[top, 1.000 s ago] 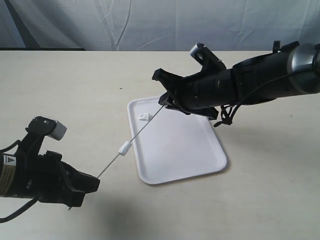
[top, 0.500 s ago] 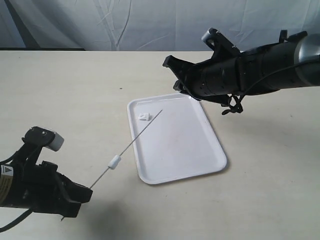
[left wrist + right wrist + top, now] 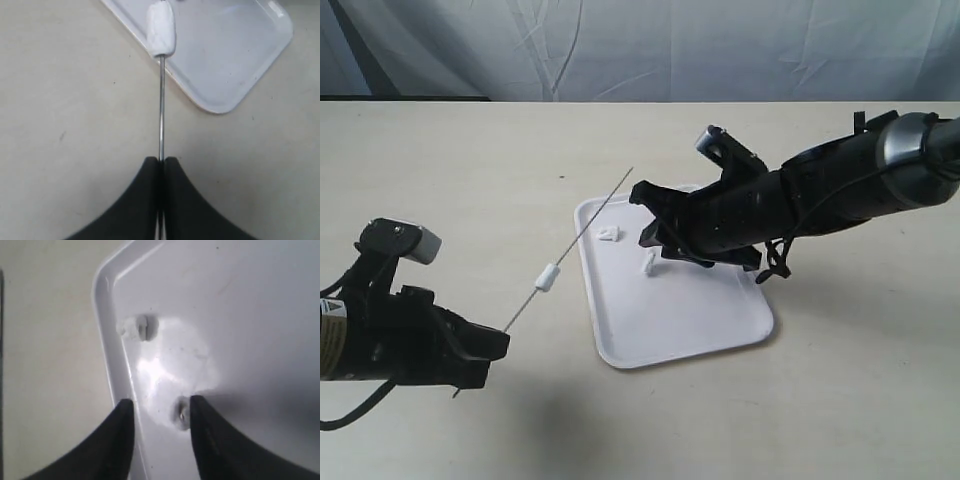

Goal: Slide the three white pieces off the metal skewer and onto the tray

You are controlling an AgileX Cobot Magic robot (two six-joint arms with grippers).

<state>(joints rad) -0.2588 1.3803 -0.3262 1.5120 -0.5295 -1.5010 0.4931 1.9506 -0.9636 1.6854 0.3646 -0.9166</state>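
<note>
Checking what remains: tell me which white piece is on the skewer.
The white piece threaded on the metal skewer, up beside the tray. The others lie on the tray: a corner piece and one by the right gripper.

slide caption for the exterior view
Left gripper holds the metal skewer with one white piece on it; two pieces lie on the tray.

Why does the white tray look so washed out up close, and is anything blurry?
Right wrist view: a glare patch washes out the flat white plastic tray, and the black right claw looks soft-edged. Left wrist view: the thin grey metal skewer looks crisp.
</note>
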